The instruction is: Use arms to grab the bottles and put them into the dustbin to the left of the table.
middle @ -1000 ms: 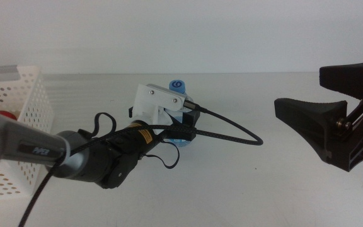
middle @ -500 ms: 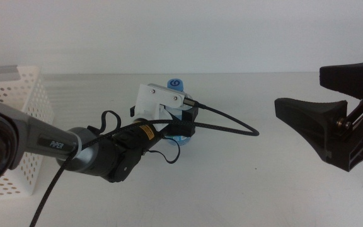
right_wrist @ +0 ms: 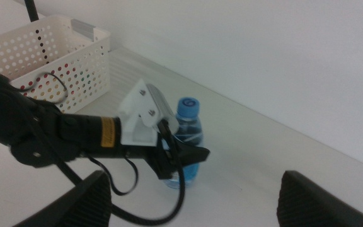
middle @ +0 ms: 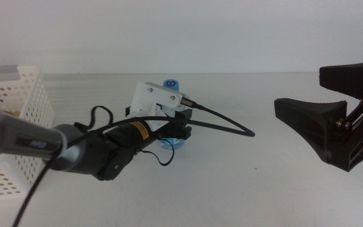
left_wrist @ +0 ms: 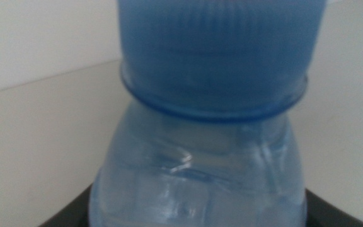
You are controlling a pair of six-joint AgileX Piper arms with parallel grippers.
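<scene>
A small clear water bottle (middle: pixel 170 82) with a blue cap stands upright at the middle of the table (middle: pixel 232 189). My left gripper (middle: pixel 180 129) reaches in from the left and is shut on its body, below the white wrist housing. In the left wrist view the bottle (left_wrist: pixel 200 157) fills the picture between the dark jaws. The right wrist view shows the bottle (right_wrist: pixel 186 135) with a black jaw against its side. The white perforated dustbin (middle: pixel 14 132) stands at the table's left. My right gripper (middle: pixel 298 88) waits open at the right, well away from the bottle.
A thick black cable (middle: pixel 232 129) loops from the left wrist out over the table to the right of the bottle. Reddish and yellow colours show through the holes of the dustbin (right_wrist: pixel 55 60). Bare tabletop lies between the bottle and the right gripper.
The left gripper and the bottle in it have shifted a little to the left, toward the dustbin. The right gripper has not moved.
</scene>
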